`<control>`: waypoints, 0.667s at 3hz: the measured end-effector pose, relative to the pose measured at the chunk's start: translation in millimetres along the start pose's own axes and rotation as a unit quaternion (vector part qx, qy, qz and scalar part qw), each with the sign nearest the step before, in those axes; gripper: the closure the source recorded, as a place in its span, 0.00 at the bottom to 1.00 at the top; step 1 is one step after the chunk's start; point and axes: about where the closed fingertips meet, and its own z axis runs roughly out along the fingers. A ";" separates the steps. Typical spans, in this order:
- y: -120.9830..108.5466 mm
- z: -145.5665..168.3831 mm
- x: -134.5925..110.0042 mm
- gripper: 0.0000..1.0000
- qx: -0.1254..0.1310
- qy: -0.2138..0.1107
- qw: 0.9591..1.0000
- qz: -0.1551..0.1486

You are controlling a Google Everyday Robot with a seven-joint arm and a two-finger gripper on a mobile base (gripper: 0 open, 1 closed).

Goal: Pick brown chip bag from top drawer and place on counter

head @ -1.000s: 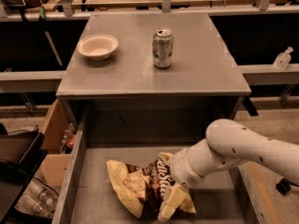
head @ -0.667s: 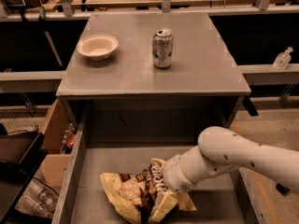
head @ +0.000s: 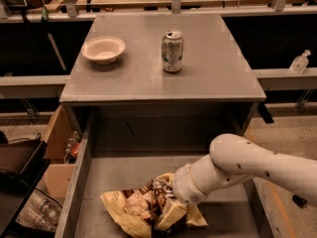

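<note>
1. You are looking at the wide, shallow grey metal top drawer (head: 75, 192), which is standing pulled out below the front edge of the flat, matte grey metal counter (head: 148, 81).
2. The drawer is holding one item: the crinkly cream-yellow and dark-brown foil chip bag (head: 130, 208). The bag is lying on the drawer floor towards the front, nearer the middle than either side wall.
3. The counter is carrying a round, shallow cream bowl (head: 103, 49) at rear left. A silver soda can (head: 172, 51) is standing upright to the bowl's right, well apart from it.
4. An open brown box (head: 58, 133) is sitting just beside the drawer's left wall. It is holding small colourful items that you cannot identify.
5. The bag is showing heavy creasing. Its cream-yellow edges are folding outward at left and at lower right, and its dark-brown centre is bunching up.
6. The white, rounded robot arm (head: 247, 166) is reaching in from the right. The gripper (head: 166, 204) is pressing into the bag's crumpled right half, and foil is covering most of it.
7. You cannot tell whether the gripper is grasping the bag.
</note>
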 end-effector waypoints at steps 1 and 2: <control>0.3 -1.4 -1.4 0.88 0.000 0.000 1.000 0.000; 0.4 -1.7 -1.7 1.00 0.000 0.000 1.000 0.000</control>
